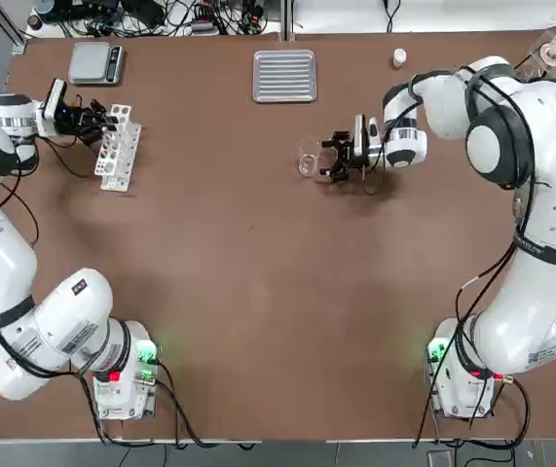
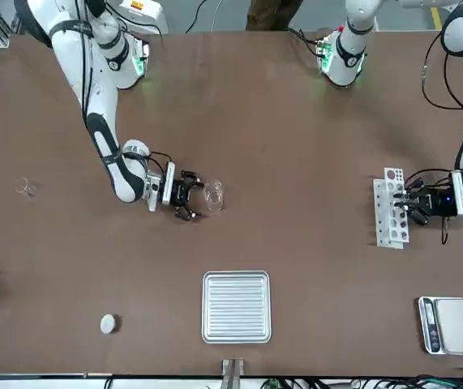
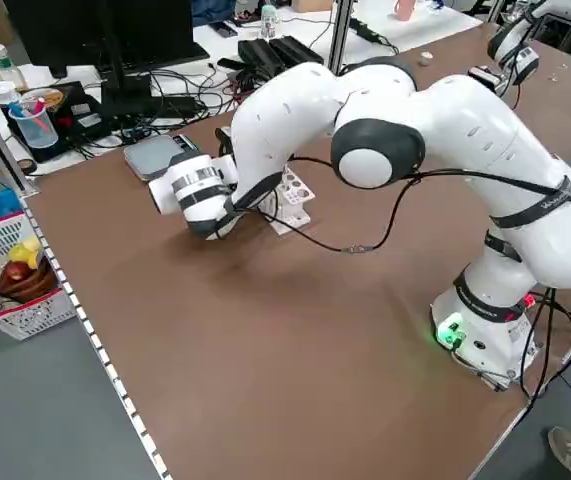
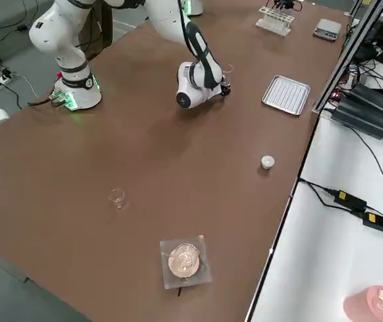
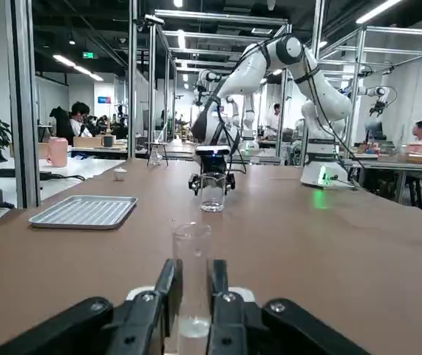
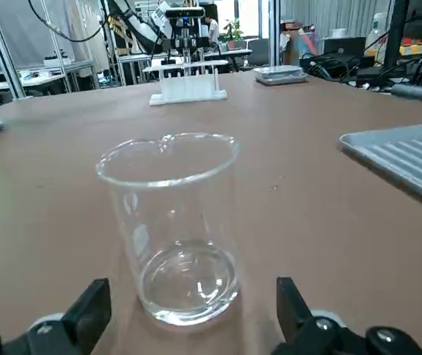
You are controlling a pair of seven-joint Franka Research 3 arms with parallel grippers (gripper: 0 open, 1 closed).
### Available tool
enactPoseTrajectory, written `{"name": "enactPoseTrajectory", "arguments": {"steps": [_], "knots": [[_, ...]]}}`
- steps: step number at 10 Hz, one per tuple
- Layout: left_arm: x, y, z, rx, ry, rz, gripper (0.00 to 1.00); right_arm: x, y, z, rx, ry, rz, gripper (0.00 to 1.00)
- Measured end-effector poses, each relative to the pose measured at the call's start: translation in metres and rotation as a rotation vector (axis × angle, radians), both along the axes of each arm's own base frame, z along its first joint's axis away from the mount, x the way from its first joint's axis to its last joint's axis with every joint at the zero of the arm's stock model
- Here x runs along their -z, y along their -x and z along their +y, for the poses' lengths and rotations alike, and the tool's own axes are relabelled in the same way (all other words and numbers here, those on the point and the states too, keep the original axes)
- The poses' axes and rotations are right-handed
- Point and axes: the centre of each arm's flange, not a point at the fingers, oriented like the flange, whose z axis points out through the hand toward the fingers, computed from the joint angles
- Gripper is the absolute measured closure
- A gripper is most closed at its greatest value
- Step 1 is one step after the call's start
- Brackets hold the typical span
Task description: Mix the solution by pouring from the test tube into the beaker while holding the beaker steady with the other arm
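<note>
The beaker (image 6: 170, 229) is a clear glass cup with a little liquid, upright on the brown table (image 1: 258, 272). My right gripper (image 1: 330, 160) lies low beside the beaker (image 1: 308, 161), open, its fingers (image 6: 92, 307) either side and just short of the glass, not touching. At the table's far left, my left gripper (image 5: 192, 285) is shut on the slim clear test tube (image 5: 192, 259), which stands upright in the white perforated rack (image 1: 119, 148). In the front view the left gripper (image 2: 405, 204) is at the rack (image 2: 391, 212).
A ribbed metal tray (image 1: 284, 76) and a small scale (image 1: 95, 62) lie along the far edge. A white cap (image 1: 399, 58) and a stoppered flask on a stand (image 1: 555, 49) sit far right. A small glass piece (image 2: 25, 188) stands at the right side.
</note>
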Motion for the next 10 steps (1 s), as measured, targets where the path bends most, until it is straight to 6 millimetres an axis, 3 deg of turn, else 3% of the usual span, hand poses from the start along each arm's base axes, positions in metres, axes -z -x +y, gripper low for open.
{"name": "enactPoseTrajectory", "arguments": {"steps": [4,10], "knots": [[-0.004,-0.001,0.001,0.002,-0.002,-0.005,0.78,0.002,0.005,0.007,-0.011,0.0,0.005,0.01],[-0.034,-0.004,0.004,0.02,-0.023,-0.034,0.78,0.004,0.014,0.025,-0.016,-0.002,0.014,0.01]]}}
